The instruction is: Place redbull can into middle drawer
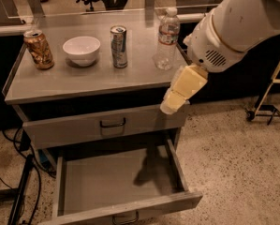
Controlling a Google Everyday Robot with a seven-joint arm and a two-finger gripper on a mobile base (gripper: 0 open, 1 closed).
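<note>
Camera view: gripper [170, 106] by cabinet top [139, 76] R edge, state unclear; redbull can [119, 46] upright there.

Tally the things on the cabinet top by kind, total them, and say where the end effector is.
Cans: 2 (redbull can, brown-gold can)
Bowls: 1 (white bowl)
Bottles: 1 (clear plastic bottle)
Total: 4
End effector: off the front right corner of the cabinet top, above the open middle drawer.
</note>
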